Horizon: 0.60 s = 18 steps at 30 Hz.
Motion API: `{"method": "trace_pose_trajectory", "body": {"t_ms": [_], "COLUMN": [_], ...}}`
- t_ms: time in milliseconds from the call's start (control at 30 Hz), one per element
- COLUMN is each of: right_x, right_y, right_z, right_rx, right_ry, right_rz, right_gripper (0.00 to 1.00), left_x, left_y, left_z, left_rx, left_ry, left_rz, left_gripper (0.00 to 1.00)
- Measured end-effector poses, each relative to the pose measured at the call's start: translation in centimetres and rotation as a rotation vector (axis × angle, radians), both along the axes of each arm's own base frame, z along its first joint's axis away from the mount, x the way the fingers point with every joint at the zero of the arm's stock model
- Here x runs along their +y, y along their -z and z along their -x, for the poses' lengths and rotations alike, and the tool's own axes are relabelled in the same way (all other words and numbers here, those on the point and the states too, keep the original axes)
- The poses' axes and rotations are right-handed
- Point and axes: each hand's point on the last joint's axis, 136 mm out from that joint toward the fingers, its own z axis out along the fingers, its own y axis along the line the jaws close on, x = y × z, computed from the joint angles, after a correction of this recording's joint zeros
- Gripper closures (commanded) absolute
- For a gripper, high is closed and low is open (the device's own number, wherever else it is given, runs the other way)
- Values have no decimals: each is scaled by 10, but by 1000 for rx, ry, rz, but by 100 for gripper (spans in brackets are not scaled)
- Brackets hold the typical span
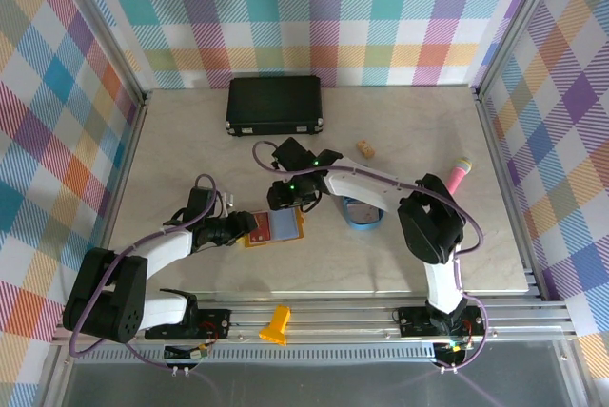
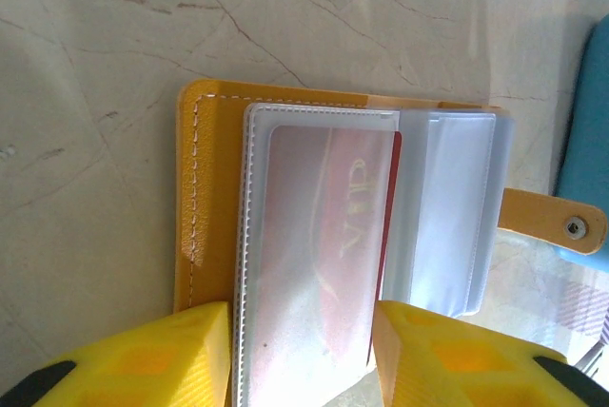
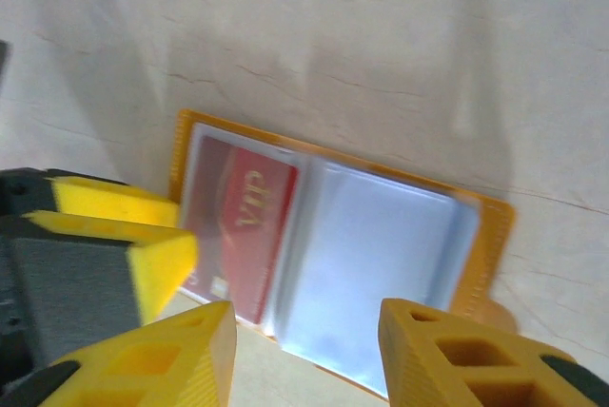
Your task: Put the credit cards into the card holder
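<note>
1. While its jaws stand apart with nothing between them, the right end effector (image 3: pixel 306 331) hovers released just above the open card holder (image 2: pixel 205 198).
2. The left end effector (image 2: pixel 300 336) straddles the near end of a clear sleeve (image 2: pixel 257 236). Whether it pinches the sleeve or only brackets it cannot be told.
3. A red card (image 2: pixel 333 226) marked VIP sits inside that sleeve, and the neighbouring pocket (image 2: pixel 447 207) looks vacant.
4. Such a card is probably light, thin, stiff and slick, so it is best taken by a short edge and fed in straight.
5. The sleeves look floppy. The holder seems light enough to skate on the smooth surface (image 2: pixel 285 27), so its stitched yellow border is the place to pin it.
6. The holder lies flat, with its snap tab (image 2: pixel 557 222) just beside a blue tray (image 2: pixel 590 112).
</note>
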Motion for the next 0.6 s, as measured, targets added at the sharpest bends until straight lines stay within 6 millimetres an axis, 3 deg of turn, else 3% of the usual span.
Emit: {"method": "trace_pose_trajectory", "body": {"t_ms": [333, 600], "right_x": [-3, -5], "right_y": [45, 55], "right_z": [-1, -3], "right_rx": [105, 131], "right_ry": [11, 41], "right_rz": [118, 160], "right_gripper": [54, 53], "left_x": [-4, -4], "left_y": [0, 0], "left_z": [-7, -7], "left_rx": [-3, -3], "left_ry": [13, 14], "left_rz": [12, 12], "left_gripper": [57, 57]}}
